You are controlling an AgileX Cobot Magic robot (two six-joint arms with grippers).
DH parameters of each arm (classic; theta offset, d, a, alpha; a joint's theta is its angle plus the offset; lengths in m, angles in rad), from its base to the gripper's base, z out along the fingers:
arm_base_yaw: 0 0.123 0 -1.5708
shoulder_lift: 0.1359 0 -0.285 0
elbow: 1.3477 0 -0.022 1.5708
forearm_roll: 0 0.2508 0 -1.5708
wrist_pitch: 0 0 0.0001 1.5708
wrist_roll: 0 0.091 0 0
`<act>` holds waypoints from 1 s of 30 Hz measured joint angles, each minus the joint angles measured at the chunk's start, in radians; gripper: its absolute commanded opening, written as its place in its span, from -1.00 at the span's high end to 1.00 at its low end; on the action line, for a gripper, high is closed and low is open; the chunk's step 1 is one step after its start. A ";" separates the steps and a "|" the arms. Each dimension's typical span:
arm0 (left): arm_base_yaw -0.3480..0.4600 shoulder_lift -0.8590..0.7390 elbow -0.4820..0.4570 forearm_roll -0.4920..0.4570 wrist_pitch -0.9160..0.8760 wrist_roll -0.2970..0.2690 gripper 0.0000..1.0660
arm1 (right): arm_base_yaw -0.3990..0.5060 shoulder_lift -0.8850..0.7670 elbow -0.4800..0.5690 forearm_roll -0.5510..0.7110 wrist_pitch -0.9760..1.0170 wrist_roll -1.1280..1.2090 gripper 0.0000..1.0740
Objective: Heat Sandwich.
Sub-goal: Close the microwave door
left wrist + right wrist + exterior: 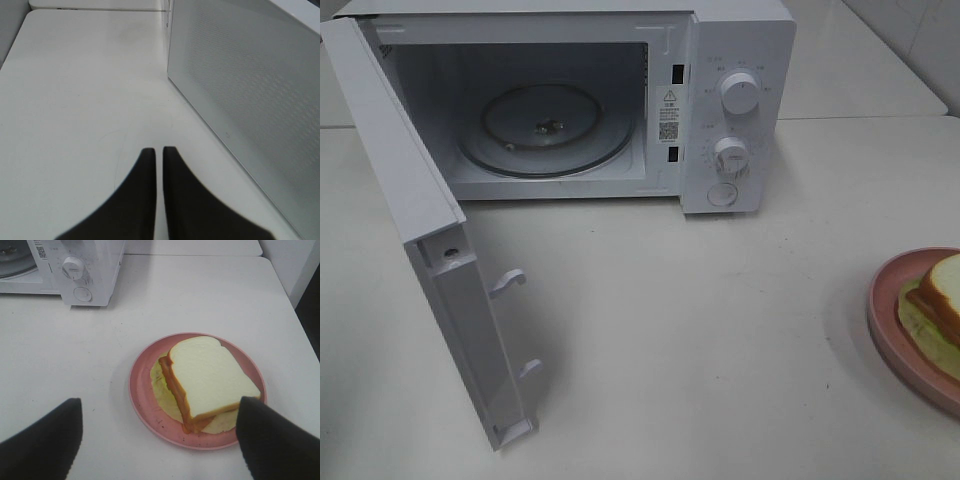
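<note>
The white microwave oven (620,100) fills the upper middle of the high view with its white hinged door (430,250) swung wide toward the lower left, so the opening step looks done. Inside, the round glass turntable (545,128) lies bare apart from a small fitting at its centre; nothing is loaded yet.

The sandwich (207,380), thick square white bread with a tan crust over pale green lettuce and reddish-brown filling, sits on the round pink plate (145,405) at the right edge of the high view, well apart from the oven. In my right wrist view it lies in the middle of the frame, on the white table (720,330).

My right gripper (160,440) is spread wide, one dark finger at the lower left of that frame and the other at the lower right, the latter over the plate's rim. It grips nothing, and I cannot tell whether it touches the plate. My left gripper (159,152) has its dark fingers almost together, only a thin slit between them, holding nothing, beside the door's perforated outer face in the upper right of its frame.

By my reckoning the task is early: door open, food unmoved. Still to come are taking up the plate, carrying it onto the turntable, shutting the door and turning the white dials (740,93).
</note>
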 measured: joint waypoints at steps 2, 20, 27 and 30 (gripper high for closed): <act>0.000 0.049 0.035 0.000 -0.092 0.000 1.00 | 0.000 0.000 0.000 0.000 0.000 0.000 -0.42; 0.000 0.382 0.234 0.000 -0.821 0.012 1.00 | 0.000 0.000 0.000 0.000 0.000 0.000 -0.42; 0.000 0.551 0.234 0.005 -1.062 0.012 1.00 | 0.000 0.000 0.000 0.000 0.000 0.000 -0.42; 0.000 0.667 0.234 0.060 -1.193 -0.008 1.00 | 0.000 0.000 0.000 0.000 0.000 0.000 -0.42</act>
